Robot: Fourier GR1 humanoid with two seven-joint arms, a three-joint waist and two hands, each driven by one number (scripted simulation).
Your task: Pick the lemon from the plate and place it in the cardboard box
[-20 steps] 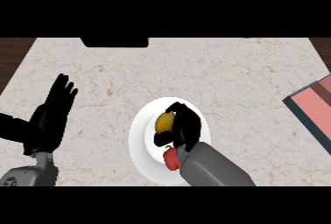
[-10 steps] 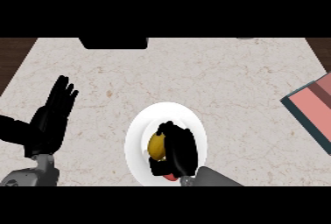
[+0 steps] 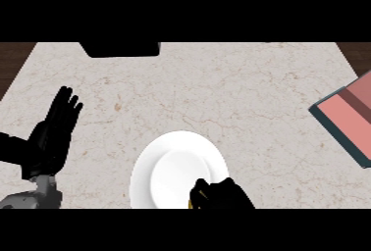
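Lemon (image 3: 193, 200) shows only as a thin yellow sliver at the six o'clock edge of the view, nearly all of it hidden inside the curled black fingers of the right hand (image 3: 221, 195), which wraps round it over the near rim of the plate.

Largest in view is the pale marbled counter (image 3: 217, 93), which fills almost the whole frame. At three o'clock the cardboard box (image 3: 354, 120) comes in from the edge, tilted, with a pinkish inside and a darker grey-blue wall along its lower left side; it lies well apart from the lemon and the hand. A white plate (image 3: 170, 171) sits at about six o'clock, a little left of centre, and its visible surface is bare. At eleven o'clock a dark block (image 3: 120, 49) juts in from the far edge of the counter, cut off by the frame.

At nine o'clock the left hand (image 3: 52, 135) rests open and still, fingers straight and spread, pointing toward twelve o'clock; it is clear of the plate. Its grey forearm (image 3: 33, 198) shows below it at about seven o'clock.
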